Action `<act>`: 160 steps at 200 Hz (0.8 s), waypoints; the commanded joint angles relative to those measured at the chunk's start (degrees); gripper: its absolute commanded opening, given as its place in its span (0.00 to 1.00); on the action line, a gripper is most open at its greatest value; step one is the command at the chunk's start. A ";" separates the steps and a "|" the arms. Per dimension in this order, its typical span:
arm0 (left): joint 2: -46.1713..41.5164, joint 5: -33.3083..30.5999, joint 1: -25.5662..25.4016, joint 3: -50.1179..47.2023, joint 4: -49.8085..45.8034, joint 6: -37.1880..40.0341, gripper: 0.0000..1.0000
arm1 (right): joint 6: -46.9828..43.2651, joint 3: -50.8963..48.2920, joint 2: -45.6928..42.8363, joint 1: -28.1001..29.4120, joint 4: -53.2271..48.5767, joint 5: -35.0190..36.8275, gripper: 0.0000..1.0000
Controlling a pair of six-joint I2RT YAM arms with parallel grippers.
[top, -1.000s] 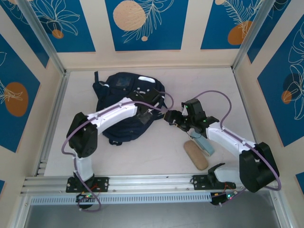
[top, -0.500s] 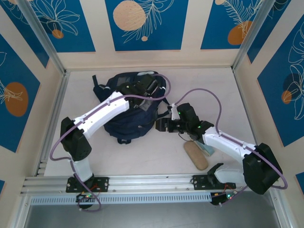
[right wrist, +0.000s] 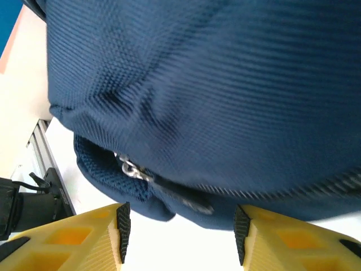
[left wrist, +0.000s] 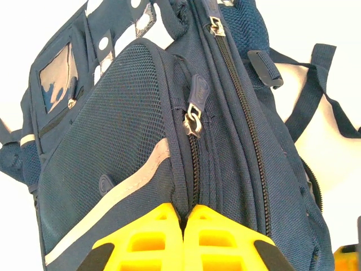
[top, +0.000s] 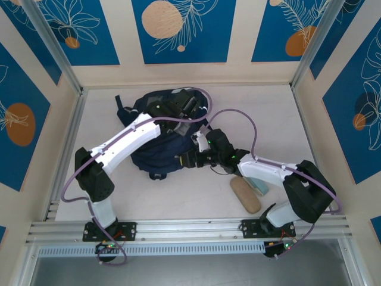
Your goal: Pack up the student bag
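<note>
The counter (top: 178,199) is walled on three sides and railed along its near edge, with bare room at the far right and in front of the bag. The student bag (top: 156,158) lies slumped at the centre-left, toward the back. It looks soft, floppy and light, so a seam, strap or zip tab should make a firmer hold than loose cloth.

The left gripper (left wrist: 186,213) is clenched tight at the pocket seam; whether it pinches a fold I cannot tell. The right gripper (right wrist: 181,223) is released, jaws apart under the bag's lower edge.

A tan pouch (top: 245,195) waits near the right arm. The zip pull (left wrist: 194,113) hangs free.
</note>
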 commanded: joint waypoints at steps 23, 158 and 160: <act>-2.15 -0.88 0.33 6.07 3.40 -1.64 0.00 | -2.59 2.73 4.79 1.28 5.66 0.84 0.55; -3.04 -3.31 0.98 0.88 3.62 0.93 0.00 | -2.76 -5.07 -6.06 3.42 -2.56 14.32 0.00; -3.10 -3.28 1.01 0.51 3.70 0.97 0.00 | -2.83 -5.24 -6.42 3.42 -2.87 14.50 0.00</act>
